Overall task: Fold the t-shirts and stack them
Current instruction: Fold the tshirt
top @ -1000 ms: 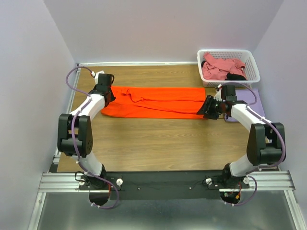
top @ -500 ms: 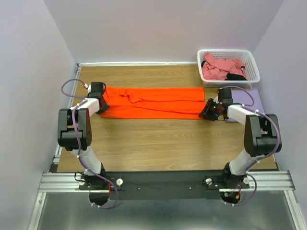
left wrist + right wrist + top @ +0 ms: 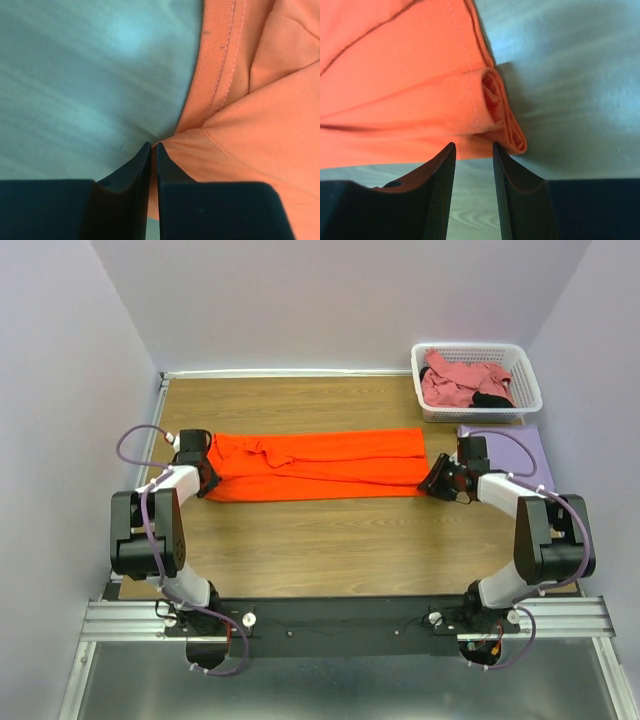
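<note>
Slippage looks likely: left hand pinches the orange t-shirt thinly by its collar; right hand sits narrowly parted at the hem, grip unclear. It lies stretched across the desk, left of the basket.

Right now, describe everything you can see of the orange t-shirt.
The orange t-shirt is bright, soft cloth with a ribbed collar and stitched hems. It lies folded into a long strip across the table, collar end left, hem end right, a little creased. The left fingers pinch its edge by the collar; the right fingers stand gapped at the rolled hem corner, grip unclear.
</note>
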Available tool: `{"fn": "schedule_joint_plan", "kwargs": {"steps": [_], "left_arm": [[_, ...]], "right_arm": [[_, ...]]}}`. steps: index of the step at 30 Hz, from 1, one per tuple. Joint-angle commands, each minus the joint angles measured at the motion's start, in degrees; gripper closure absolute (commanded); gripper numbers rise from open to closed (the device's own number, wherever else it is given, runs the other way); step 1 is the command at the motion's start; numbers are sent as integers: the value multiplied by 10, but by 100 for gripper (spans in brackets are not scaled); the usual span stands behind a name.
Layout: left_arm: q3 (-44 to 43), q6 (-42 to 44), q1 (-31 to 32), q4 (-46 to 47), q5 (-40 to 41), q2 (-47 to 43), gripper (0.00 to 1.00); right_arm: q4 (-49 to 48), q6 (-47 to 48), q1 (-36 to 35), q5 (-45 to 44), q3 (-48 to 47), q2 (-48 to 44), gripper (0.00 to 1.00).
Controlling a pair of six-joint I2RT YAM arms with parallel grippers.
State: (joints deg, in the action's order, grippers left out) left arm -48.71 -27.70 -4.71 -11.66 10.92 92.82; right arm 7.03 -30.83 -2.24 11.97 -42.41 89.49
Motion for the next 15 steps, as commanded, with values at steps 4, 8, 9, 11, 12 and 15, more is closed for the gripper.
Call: {"fn": "schedule_joint_plan", "kwargs": {"steps": [4,8,9,11,12,15], "left_arm": [[36,5,-7,-56,14,-91,72],[34,9,-7,-57,24,-164,62],[36,9,-7,-56,24,-177,57],[41,14,0,-50,17,-211,51],[43,16,3,-48,14,-221,51],[48,14,40,-42,5,-257,49]], "right_arm": [[147,95,-15,-15,-13,-49,55],[162,111,-78,-52,-60,-72,53],[163,113,-95,-63,-69,-72,52],[163,119,-150,-102,-96,-60,48],[163,121,-166,-115,-104,-54,47],[163,122,-212,-156,-135,-15,46]]}}
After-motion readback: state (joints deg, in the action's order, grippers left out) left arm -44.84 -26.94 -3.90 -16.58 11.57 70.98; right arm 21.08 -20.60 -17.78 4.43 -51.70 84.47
